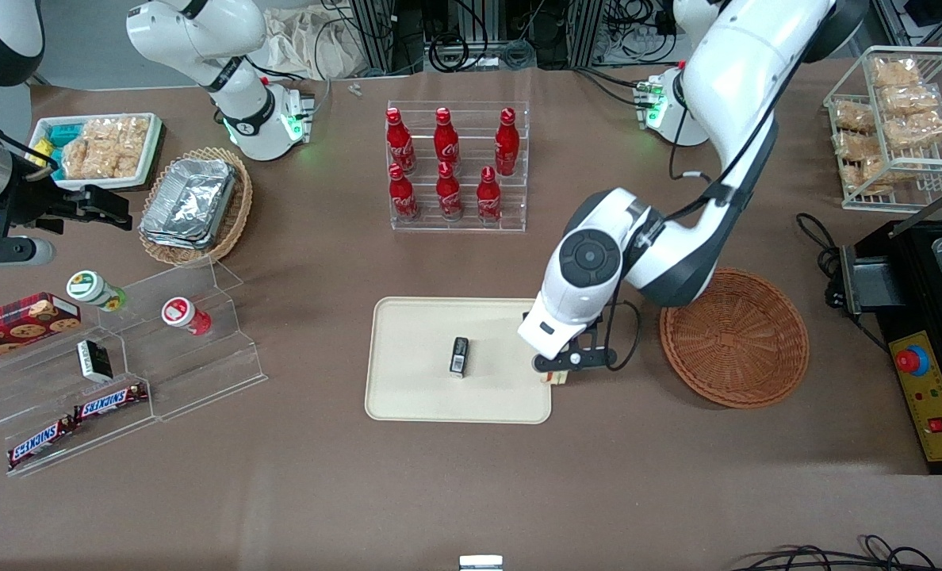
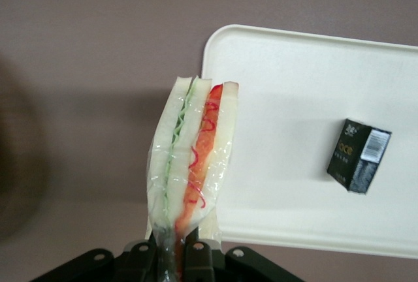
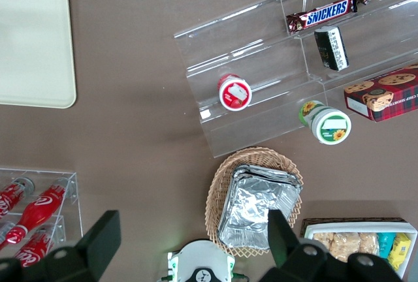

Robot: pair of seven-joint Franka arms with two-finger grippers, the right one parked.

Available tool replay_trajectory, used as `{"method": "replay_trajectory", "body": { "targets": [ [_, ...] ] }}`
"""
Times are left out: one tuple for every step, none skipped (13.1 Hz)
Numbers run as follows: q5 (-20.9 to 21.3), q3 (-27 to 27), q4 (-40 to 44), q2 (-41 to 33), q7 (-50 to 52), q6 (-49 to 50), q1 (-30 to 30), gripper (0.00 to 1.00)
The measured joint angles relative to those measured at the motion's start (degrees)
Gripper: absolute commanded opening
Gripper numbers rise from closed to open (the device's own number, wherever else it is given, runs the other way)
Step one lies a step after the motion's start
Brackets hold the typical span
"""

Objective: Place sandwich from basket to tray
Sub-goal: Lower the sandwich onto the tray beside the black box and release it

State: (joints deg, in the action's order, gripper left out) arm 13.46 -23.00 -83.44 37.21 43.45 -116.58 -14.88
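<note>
Clamped between the left gripper [image 2: 171,256] fingers, the plastic-wrapped triangular cream-bread sandwich [image 2: 189,168] points its long axis away from them, hanging over the flat cream-beige rectangular tray's [image 2: 287,86] rim edge, the round reddish-brown wicker basket [image 1: 734,337] lying beside it.

Sandwich [image 1: 556,377] mostly hidden under claw [image 1: 560,376]

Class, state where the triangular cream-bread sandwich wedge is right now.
The sandwich is clamped in the gripper, hanging over the edge of the cream-beige rectangular tray nearest the round reddish-brown wicker basket.
</note>
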Motion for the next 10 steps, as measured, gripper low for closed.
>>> {"method": "replay_trajectory", "body": {
  "targets": [
    [0.0,-0.1,0.1,1.2,-0.9,-0.7,-0.2,0.00],
    [0.0,-0.1,0.4,2.2,-1.3,-0.8,-0.6,0.00],
    [0.0,-0.1,0.8,3.0,-1.5,-0.8,-1.0,0.00],
    [0.0,-0.1,1.2,3.9,-1.5,-0.9,-1.4,0.00],
    [0.0,-0.1,1.5,4.8,-1.5,-1.5,-1.6,0.00],
    [0.0,-0.1,1.7,5.8,-1.5,-2.3,-1.6,0.00],
    [0.0,-0.1,1.8,6.7,-1.5,-2.9,-1.6,0.00],
    [0.0,-0.1,1.9,7.4,-1.7,-3.0,-1.6,0.03],
    [0.0,-0.1,2.0,8.1,-1.8,-3.0,-1.6,0.17],
    [0.0,-0.2,2.2,8.6,-1.8,-3.1,-1.6,0.43]
  ]
}}
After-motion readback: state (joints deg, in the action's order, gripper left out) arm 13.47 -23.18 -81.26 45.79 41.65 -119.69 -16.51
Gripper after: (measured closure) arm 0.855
